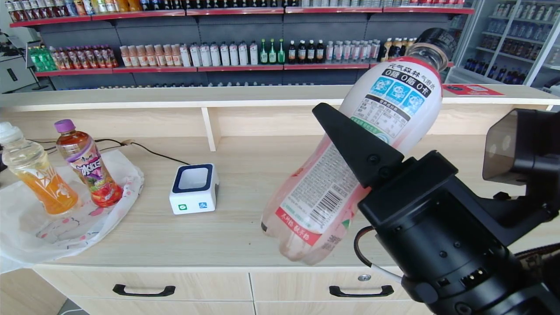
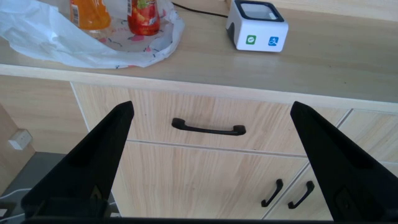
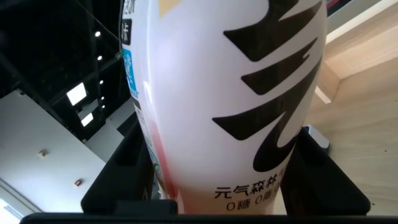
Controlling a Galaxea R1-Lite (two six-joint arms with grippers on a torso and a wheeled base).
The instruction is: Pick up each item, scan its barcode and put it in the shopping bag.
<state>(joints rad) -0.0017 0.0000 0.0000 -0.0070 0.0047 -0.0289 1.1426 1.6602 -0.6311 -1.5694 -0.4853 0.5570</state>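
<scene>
My right gripper (image 1: 345, 135) is clamped around the middle of a pale pink plastic drink bottle with a black cap (image 1: 313, 199), one black finger lying across its label and the other behind it. The bottle is tilted, cap toward one o'clock and base toward seven, and its barcode panel faces my head camera. It hangs above the near part of the light wooden counter (image 1: 245, 166), at about three o'clock from the small white square scanner with a dark blue rim (image 1: 194, 188).

At nine o'clock from the scanner, a white plastic shopping bag with pink print (image 1: 26, 227) lies spread on the counter. Two bottles stand on it side by side: an orange drink bottle with a white cap (image 1: 33, 175) and, on its three o'clock side, a red-labelled tea bottle with a purple cap (image 1: 89, 168).

My left gripper (image 2: 208, 168) has its fingers spread wide with nothing between them, and sits lower than the countertop, facing the pale wooden drawer fronts with black handles (image 2: 208, 129).

At twelve o'clock beyond the counter, red-edged shelves of bottled drinks (image 1: 245, 52) line the wall.
</scene>
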